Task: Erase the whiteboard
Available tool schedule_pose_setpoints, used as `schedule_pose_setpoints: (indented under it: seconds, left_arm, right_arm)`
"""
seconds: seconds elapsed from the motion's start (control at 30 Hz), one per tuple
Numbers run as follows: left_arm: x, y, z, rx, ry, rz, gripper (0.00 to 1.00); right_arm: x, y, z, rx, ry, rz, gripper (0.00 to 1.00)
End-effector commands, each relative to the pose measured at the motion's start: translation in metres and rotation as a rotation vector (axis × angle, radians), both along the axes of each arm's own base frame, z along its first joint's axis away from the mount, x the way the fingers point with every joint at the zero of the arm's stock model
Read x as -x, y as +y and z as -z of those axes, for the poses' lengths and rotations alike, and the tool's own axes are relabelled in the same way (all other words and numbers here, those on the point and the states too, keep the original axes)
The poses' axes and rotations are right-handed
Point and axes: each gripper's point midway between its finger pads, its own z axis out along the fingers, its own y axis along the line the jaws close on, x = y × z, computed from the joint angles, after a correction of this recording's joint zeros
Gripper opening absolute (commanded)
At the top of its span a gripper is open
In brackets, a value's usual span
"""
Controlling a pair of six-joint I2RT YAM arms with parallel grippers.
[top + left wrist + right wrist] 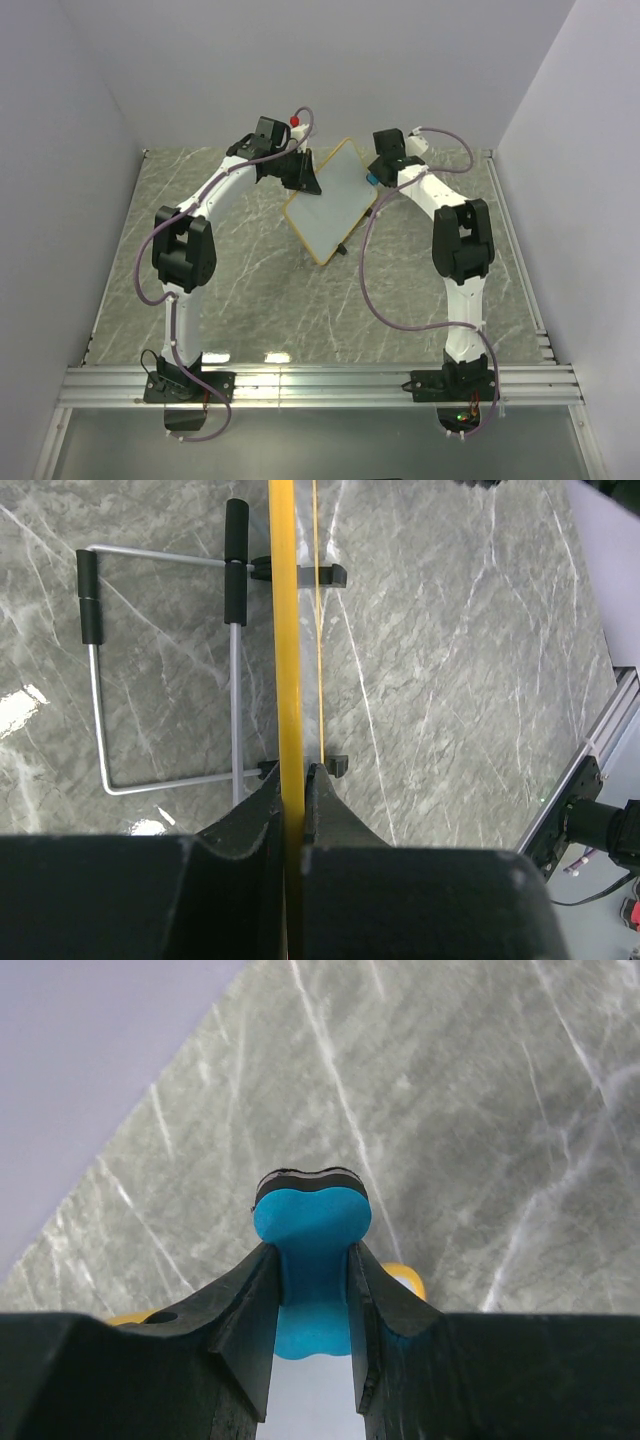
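Note:
The whiteboard [330, 205] is held up off the marble table, tilted like a diamond between the two arms, and its white face looks blank. My left gripper [305, 175] is shut on its left edge. In the left wrist view the fingers [292, 780] pinch the tan-yellow frame [289, 630] edge-on, with two black feet [335, 575] beside it. My right gripper [375, 178] is shut on a blue eraser [312, 1220] at the board's upper right edge. The white face [310, 1400] and a yellow corner [405, 1275] show below the eraser.
A bent wire stand with black sleeves [165, 670] hangs off the board's back. Aluminium rails [320, 385] run along the table's near edge. White walls close the left, back and right sides. A small red thing [297, 121] sits by the left wrist.

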Motion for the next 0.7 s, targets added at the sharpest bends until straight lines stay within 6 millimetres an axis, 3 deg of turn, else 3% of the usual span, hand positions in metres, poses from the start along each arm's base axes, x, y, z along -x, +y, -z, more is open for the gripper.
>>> schedule_pose_setpoints:
  seconds: [0.0,0.1,0.3,0.5,0.53,0.67]
  left_arm:
    - [0.016,0.008,0.069,-0.237,0.005,0.074,0.00]
    - [0.016,0.008,0.070,-0.240,0.009,0.073,0.00]
    - [0.015,0.007,0.061,-0.232,-0.003,0.071,0.00]
    - [0.018,0.009,0.056,-0.229,-0.013,0.068,0.00]
    - [0.018,0.009,0.055,-0.227,-0.014,0.069,0.00]
    - [0.022,0.009,0.055,-0.223,-0.007,0.073,0.00]
  right_arm:
    - [0.020,0.013,0.020,-0.034,0.057,-0.003,0.00]
    - [0.042,0.006,0.041,-0.021,0.138,0.017,0.00]
    - [0.053,0.000,0.057,-0.018,0.203,0.038,0.00]
    - [0.033,0.008,0.049,-0.036,0.169,0.018,0.00]
    - [0.023,0.012,0.037,-0.042,0.140,0.012,0.00]
    - [-0.003,0.010,0.018,-0.036,0.092,0.014,0.00]
